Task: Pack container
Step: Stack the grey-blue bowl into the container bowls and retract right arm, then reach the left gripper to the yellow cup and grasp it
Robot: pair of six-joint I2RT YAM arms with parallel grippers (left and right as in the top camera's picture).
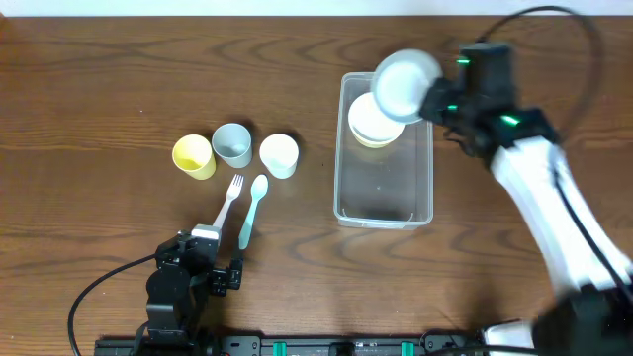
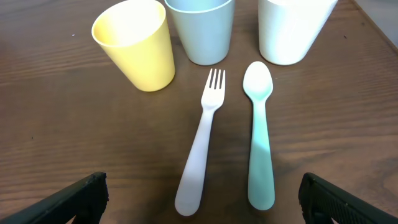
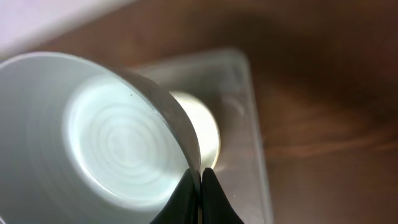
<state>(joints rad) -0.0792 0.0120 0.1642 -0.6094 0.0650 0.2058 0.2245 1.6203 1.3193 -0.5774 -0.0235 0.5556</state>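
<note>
The clear plastic container [image 1: 384, 203] lies on the table right of centre, with a pale yellow bowl [image 1: 368, 129] in its far end. My right gripper [image 1: 432, 102] is shut on the rim of a pale grey-blue bowl [image 1: 404, 84], held tilted above the container's far end. In the right wrist view the fingers [image 3: 200, 186] pinch the bowl's wall [image 3: 118, 137], with the yellow bowl [image 3: 202, 130] and container [image 3: 249, 112] below. My left gripper [image 1: 213, 269] is open and empty near the front edge, in front of the fork and spoon handles [image 2: 202, 199].
A yellow cup [image 1: 194, 156], a grey-blue cup [image 1: 232, 144] and a white cup [image 1: 279, 155] stand in a row left of the container. A white fork [image 1: 227, 201] and a teal spoon [image 1: 252, 210] lie in front of them.
</note>
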